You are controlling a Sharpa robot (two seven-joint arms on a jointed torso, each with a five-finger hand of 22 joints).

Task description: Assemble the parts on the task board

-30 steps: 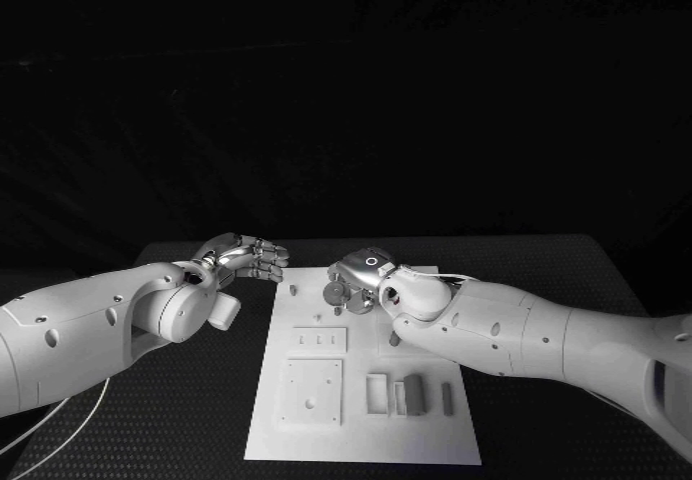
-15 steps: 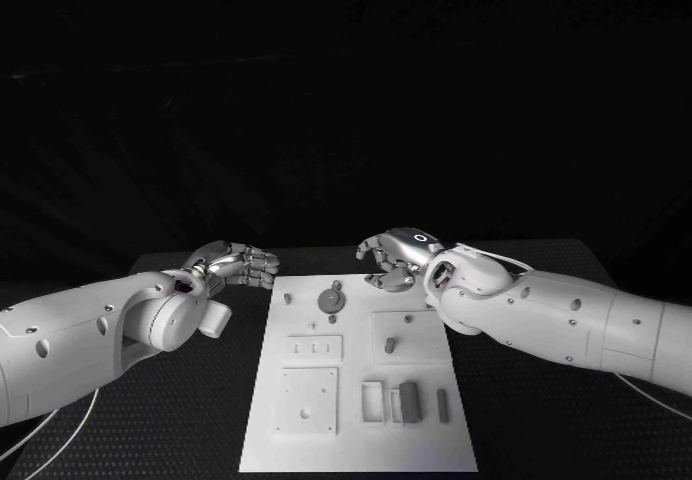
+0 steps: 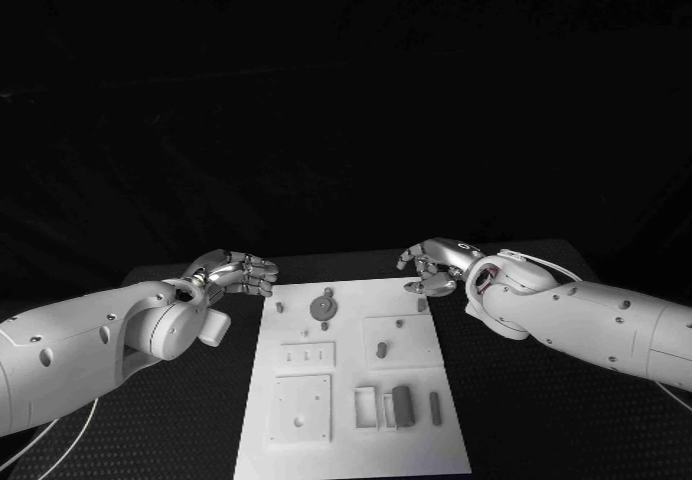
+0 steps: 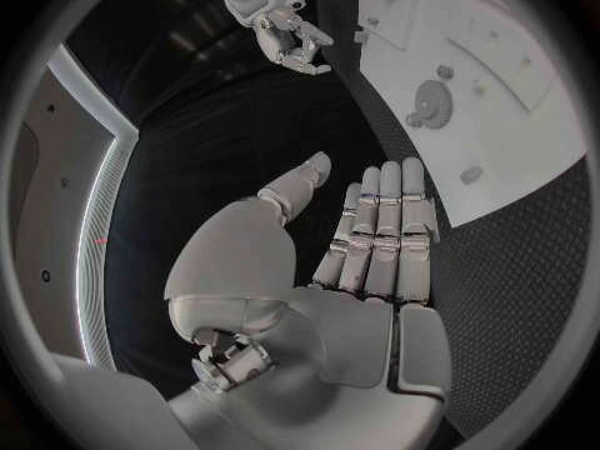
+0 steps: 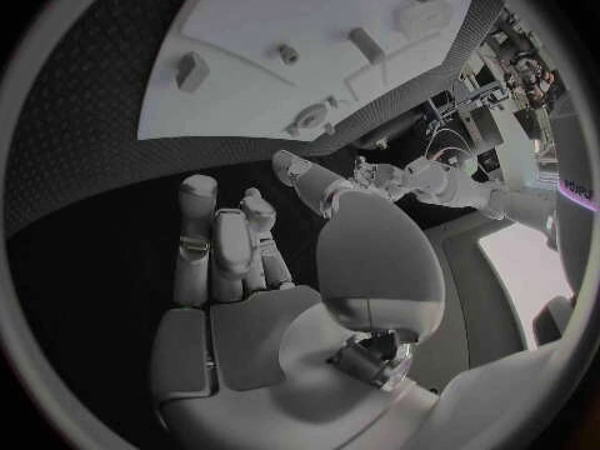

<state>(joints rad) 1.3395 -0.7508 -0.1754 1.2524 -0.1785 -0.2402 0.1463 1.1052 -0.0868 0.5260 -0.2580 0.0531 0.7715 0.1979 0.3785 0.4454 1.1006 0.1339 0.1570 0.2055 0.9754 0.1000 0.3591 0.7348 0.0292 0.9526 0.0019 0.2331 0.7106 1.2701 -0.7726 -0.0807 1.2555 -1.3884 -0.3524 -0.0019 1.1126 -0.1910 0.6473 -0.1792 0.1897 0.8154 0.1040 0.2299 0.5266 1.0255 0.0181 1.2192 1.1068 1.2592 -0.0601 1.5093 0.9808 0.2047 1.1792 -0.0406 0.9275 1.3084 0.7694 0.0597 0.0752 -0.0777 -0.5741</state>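
Observation:
The white task board [image 3: 346,440] lies in the middle of the black table. A round grey part [image 3: 323,307] stands in its far left area, with a small peg [image 3: 281,307] beside it. Near the front lie a dark bar [image 3: 402,405] and a thin bar [image 3: 434,404]. My left hand [image 3: 231,272] hovers off the board's far left corner; its fingers [image 4: 375,230] are stretched out and hold nothing. My right hand [image 3: 437,265] hangs over the far right corner, fingers loosely bent [image 5: 219,250], nothing in them. The round part [image 4: 434,102] stands free of both hands.
Another small upright part [image 3: 382,349] stands in a square recess mid-board. A square plate [image 3: 304,407] and a slotted plate [image 3: 307,354] lie on the board's left half. Black table surface [image 3: 548,420] runs along both sides of the board.
My right hand has let go of the round part and drawn back to the board's far right corner. The left hand has stayed by the far left corner. The camera has shifted.

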